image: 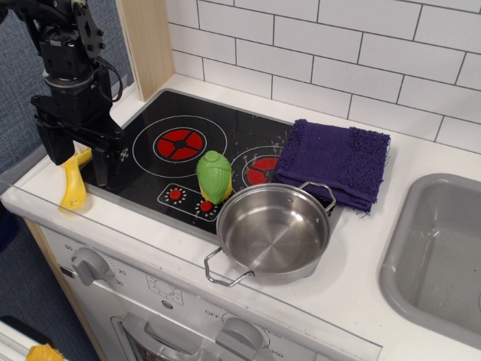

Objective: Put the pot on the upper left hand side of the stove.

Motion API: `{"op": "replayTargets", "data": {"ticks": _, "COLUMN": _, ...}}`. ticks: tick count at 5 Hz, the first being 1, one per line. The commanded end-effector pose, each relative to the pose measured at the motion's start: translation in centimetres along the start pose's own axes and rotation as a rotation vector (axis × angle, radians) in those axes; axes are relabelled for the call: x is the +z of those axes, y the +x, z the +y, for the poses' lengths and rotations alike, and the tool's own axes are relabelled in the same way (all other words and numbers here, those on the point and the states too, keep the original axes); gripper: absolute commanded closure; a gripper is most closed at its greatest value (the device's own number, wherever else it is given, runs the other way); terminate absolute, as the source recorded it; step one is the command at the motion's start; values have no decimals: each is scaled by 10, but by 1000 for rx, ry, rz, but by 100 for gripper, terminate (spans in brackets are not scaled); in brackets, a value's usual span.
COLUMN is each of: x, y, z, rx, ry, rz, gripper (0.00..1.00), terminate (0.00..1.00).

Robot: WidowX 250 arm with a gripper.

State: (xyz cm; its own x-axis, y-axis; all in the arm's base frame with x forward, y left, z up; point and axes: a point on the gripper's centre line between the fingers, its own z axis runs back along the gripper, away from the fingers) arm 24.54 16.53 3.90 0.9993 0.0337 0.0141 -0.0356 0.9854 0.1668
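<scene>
The shiny steel pot [273, 230] stands upright and empty at the stove's front right corner, partly on the white counter, with one wire handle toward me and one toward the towel. The black stove [154, 177] has two red ringed burners; the left burner [179, 143] is bare, the right one [259, 171] is partly covered. My gripper [77, 158] hangs at the stove's left edge, far left of the pot, fingers pointing down and apart, holding nothing.
A green toy vegetable [215, 176] stands on the stove's front middle, next to the pot. A purple towel [334, 161] lies over the stove's right end. A yellow utensil [74, 183] lies under my gripper. A grey sink [440, 256] is at right. Wooden post [146, 41] behind.
</scene>
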Motion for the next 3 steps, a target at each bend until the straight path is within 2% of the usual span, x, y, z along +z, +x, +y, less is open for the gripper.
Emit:
{"op": "replayTargets", "data": {"ticks": 1, "x": 0, "y": 0, "z": 0, "rx": 0, "ry": 0, "rz": 0, "gripper": 0, "terminate": 0}}
{"op": "replayTargets", "data": {"ticks": 2, "x": 17, "y": 7, "z": -9, "rx": -2, "ry": -46, "rz": -52, "gripper": 0, "terminate": 0}}
{"op": "replayTargets", "data": {"ticks": 3, "x": 54, "y": 11, "z": -29, "rx": -41, "ry": -45, "rz": -127, "gripper": 0, "terminate": 0}}
